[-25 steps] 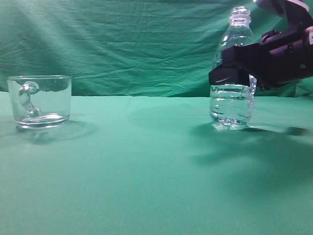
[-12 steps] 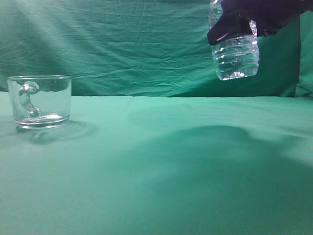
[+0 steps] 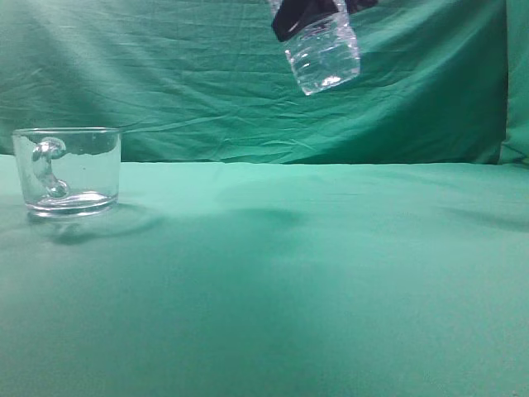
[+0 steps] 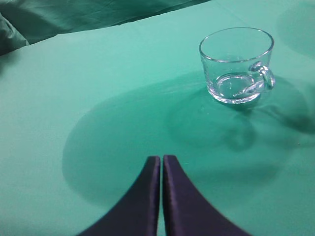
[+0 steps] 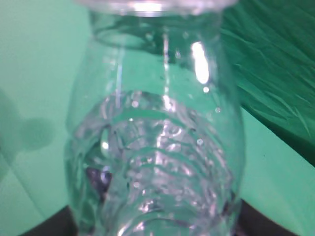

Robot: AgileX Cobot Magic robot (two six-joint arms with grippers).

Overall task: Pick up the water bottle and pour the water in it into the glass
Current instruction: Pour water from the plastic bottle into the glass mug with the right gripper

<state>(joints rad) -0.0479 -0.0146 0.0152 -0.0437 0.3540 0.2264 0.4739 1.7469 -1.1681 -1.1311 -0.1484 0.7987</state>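
- Water bottle (image 3: 324, 56) at top centre of exterior view, tilted, high above green worktop (image 3: 289, 281), gripped by right end effector (image 3: 310, 12).
- Glass (image 3: 68, 171) upright at left edge, well apart from bottle.
- Left end effector (image 4: 161, 162) clenched, grasping nothing, hovering near glass.

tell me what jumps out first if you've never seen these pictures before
The clear ribbed plastic water bottle hangs high in the air at the top of the exterior view, slightly tilted, held by the dark right gripper well above the green cloth-covered table. Far to the left stands the short clear glass mug with a looped handle, upright and looking empty. The left gripper hovers near the mug, jaws closed on nothing.
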